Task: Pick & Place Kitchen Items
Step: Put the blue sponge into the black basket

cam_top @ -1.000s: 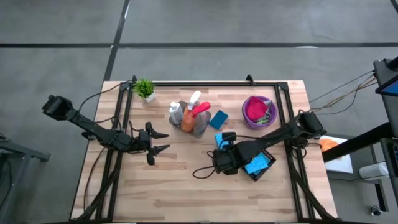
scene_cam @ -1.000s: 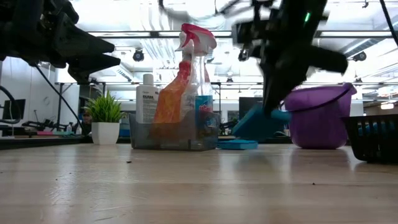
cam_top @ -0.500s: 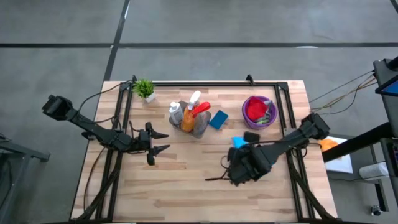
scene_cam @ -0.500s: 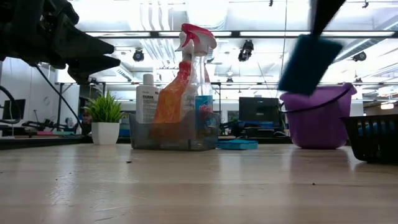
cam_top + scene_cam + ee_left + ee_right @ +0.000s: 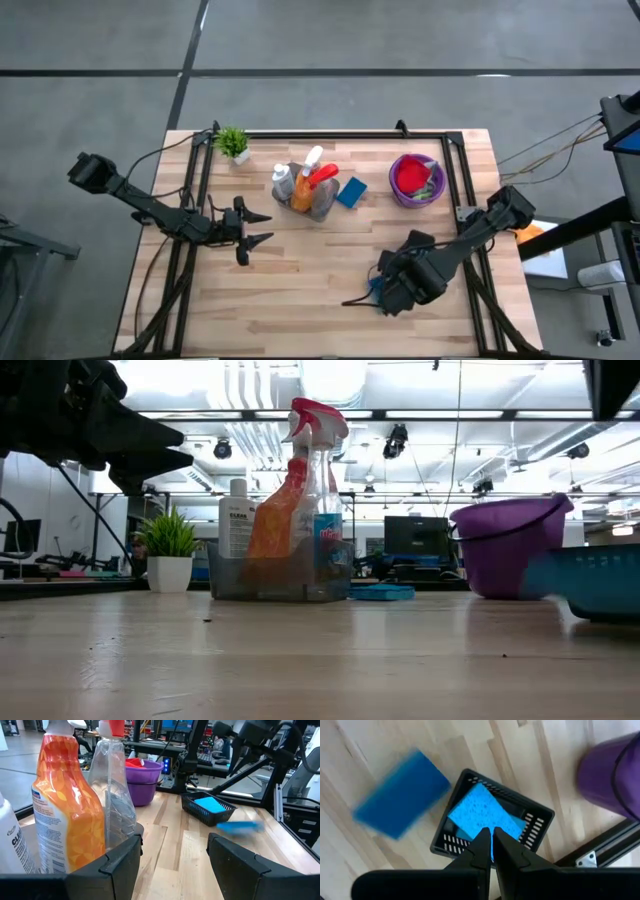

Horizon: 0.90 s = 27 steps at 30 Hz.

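Right gripper (image 5: 489, 851) is pinched fully closed with nothing between the fingers, up over the near-right part of the table, above a black basket (image 5: 451, 842). Two blue sponges lie inside that basket, one tilted on top of the other; a third blue sponge (image 5: 400, 787) shows blurred just beside it, clear of the fingers, can't tell if it rests on the wood. Left gripper (image 5: 252, 229) hangs parked left of centre, fingers (image 5: 122, 862) spread wide, holding nothing, pointed at the caddy. Fourth blue sponge (image 5: 351, 192) sits flat on the table just right of the clear caddy (image 5: 225, 575). Caddy holds three bottles: white bottle (image 5: 237, 515), orange-and-white bottle (image 5: 67, 802), pink-trigger spray (image 5: 318, 422). Purple bucket (image 5: 400, 190) at far right has a red cloth (image 5: 411, 176) on top, with a bit of green cloth (image 5: 430, 185) showing beside it. Small potted plant (image 5: 233, 142) at the far-left corner, well apart from everything.
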Motion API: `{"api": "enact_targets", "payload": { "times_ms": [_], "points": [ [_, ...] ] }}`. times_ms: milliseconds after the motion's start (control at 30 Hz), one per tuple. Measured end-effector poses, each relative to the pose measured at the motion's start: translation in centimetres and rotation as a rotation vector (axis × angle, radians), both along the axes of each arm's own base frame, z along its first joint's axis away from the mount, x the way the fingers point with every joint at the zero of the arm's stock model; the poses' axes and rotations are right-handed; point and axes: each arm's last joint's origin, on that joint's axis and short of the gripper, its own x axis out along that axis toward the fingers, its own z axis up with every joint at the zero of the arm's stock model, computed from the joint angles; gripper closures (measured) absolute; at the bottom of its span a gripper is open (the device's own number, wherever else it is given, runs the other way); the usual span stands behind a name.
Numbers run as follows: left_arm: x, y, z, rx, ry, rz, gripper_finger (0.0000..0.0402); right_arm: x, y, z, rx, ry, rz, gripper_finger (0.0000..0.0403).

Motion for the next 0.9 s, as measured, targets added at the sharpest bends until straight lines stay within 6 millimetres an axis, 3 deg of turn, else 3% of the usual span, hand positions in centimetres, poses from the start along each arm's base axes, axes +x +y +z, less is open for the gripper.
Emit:
{"api": "enact_targets", "payload": {
  "times_ms": [333, 600, 733, 900],
  "points": [
    [0.0, 0.0, 0.0, 0.001, 0.001, 0.0, 0.0171, 0.1, -0.1, -0.8, -0.004, 0.025, 0.021, 0.0385],
    [0.0, 0.0, -0.1, 0.006, 0.014, 0.0, 0.0171, 3.1, 1.2, -1.7, 0.06, -0.279, 0.176, 0.038],
    [0.0, 0.0, -0.1, 0.006, 0.014, 0.0, 0.0171, 5.4, 2.0, -3.1, 0.135, -0.478, 0.316, 0.0328],
    [0.0, 0.0, -0.2, 0.01, 0.024, -0.001, 0.0171, 6.8, 2.4, -4.9, 0.151, -0.647, 0.459, 0.0208]
  ]
}}
